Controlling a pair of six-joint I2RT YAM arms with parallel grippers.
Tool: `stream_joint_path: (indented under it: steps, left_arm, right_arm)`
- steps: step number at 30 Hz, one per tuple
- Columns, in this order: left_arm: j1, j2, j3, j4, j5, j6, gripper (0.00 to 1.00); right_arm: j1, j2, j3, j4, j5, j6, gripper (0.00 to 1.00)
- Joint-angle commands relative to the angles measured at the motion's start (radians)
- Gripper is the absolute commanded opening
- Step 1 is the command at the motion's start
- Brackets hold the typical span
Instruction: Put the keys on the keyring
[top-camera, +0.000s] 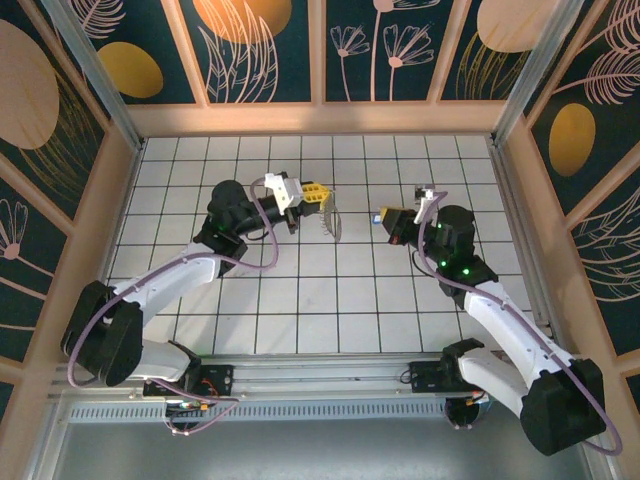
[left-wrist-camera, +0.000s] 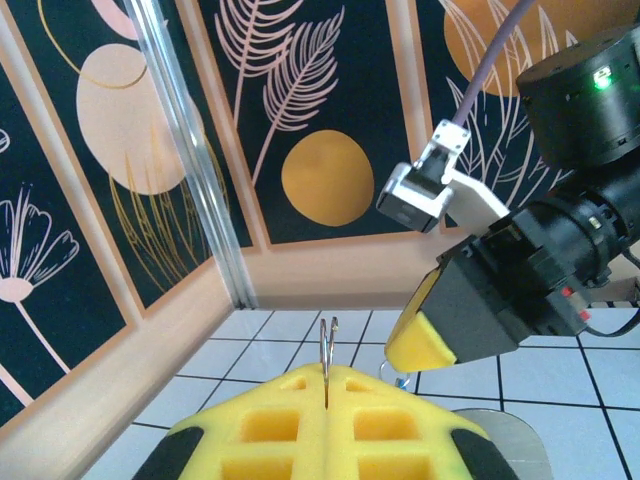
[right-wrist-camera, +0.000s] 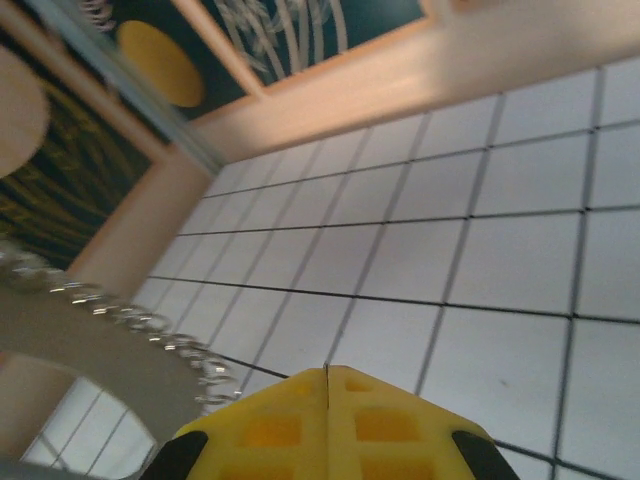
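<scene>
Yellow, waffle-moulded jaws of the left gripper are pinching shut on the silvery keyring, a thin wire edge-on, above the white tiled tabletop; the right gripper is closed and empty near the ring's bumpy, chain-like side

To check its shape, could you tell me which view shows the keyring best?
Top external: the keyring shows as a loop at the left gripper. Left wrist gives a thin edge-on sliver; right wrist gives a blurred, cropped close-up of its bumpy side.
</scene>
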Motion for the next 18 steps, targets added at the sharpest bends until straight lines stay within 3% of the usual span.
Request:
stream_joint_path:
  steps: [1, 8, 18]
  left_arm:
    - [-0.006, 0.014, 0.048, -0.001, 0.018, 0.009, 0.00]
    - [-0.009, 0.037, 0.075, -0.024, 0.049, 0.018, 0.00]
    - [-0.021, 0.040, 0.098, -0.102, 0.053, 0.058, 0.00]
  right_arm:
    - [-0.009, -0.016, 0.049, 0.142, -0.144, -0.062, 0.00]
    - [-0.009, -0.021, 0.066, 0.216, -0.250, -0.097, 0.00]
    - [-0.008, -0.033, 0.073, 0.318, -0.297, -0.062, 0.00]
